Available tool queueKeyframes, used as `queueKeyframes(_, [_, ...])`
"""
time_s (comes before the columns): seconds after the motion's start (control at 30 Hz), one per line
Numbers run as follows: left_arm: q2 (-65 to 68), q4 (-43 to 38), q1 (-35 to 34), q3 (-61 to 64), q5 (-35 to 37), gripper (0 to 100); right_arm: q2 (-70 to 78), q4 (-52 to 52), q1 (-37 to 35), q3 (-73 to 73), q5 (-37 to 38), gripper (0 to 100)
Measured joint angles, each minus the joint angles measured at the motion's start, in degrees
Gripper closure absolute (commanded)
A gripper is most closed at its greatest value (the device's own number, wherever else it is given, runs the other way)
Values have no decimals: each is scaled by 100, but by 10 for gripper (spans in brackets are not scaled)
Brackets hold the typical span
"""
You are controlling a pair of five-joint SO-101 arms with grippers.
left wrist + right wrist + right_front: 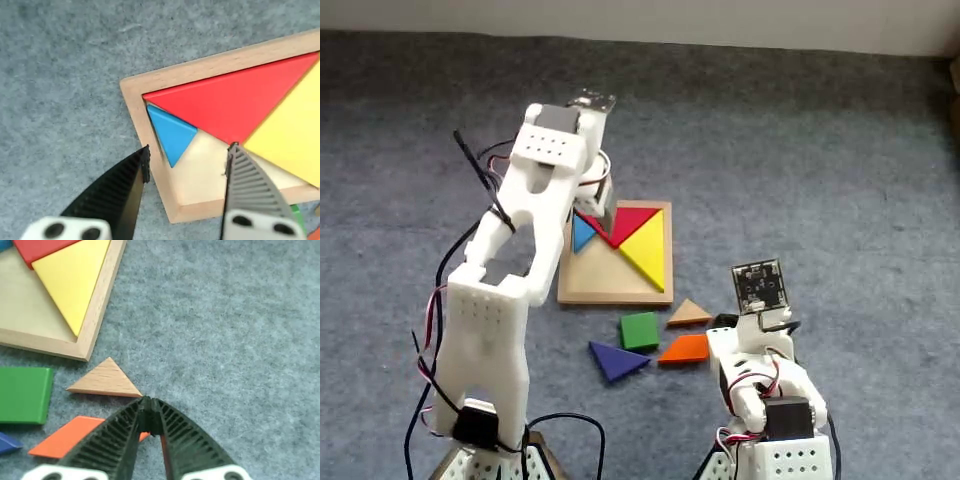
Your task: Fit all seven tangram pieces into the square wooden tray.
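Observation:
The square wooden tray (616, 290) holds a large red triangle (630, 222), a large yellow triangle (648, 250) and a small blue triangle (583, 233). My left gripper (187, 162) hovers open over the tray's corner, just above the blue triangle (172, 135), holding nothing. On the carpet in front of the tray lie a green square (639, 330), a tan triangle (689, 313), an orange parallelogram (684, 348) and a dark blue triangle (617, 360). My right gripper (150, 402) is shut and empty, its tips beside the tan triangle (106, 380) and over the end of the orange parallelogram (65, 440).
Grey carpet covers the whole table. The left arm (510, 290) stretches over the carpet beside the tray's left edge. Open carpet lies to the right of the tray and behind it.

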Motion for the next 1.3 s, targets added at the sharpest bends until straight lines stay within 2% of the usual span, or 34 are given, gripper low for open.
queueKeyframes(0.27, [0,457,0,-413,0,806,0,0,0,0,0,994])
queueKeyframes(0.47, [0,457,0,44,0,804,0,0,0,0,0,994])
queueKeyframes(0.7, [0,-237,-334,695,0,804,0,0,0,0,0,994])
queueKeyframes(0.93, [-9,-862,-563,791,9,807,0,0,0,0,0,994])
queueKeyframes(1.13, [-9,-905,-571,791,53,807,0,0,0,0,0,994])
queueKeyframes(1.3, [-97,-703,-571,791,607,808,0,0,0,0,0,994])
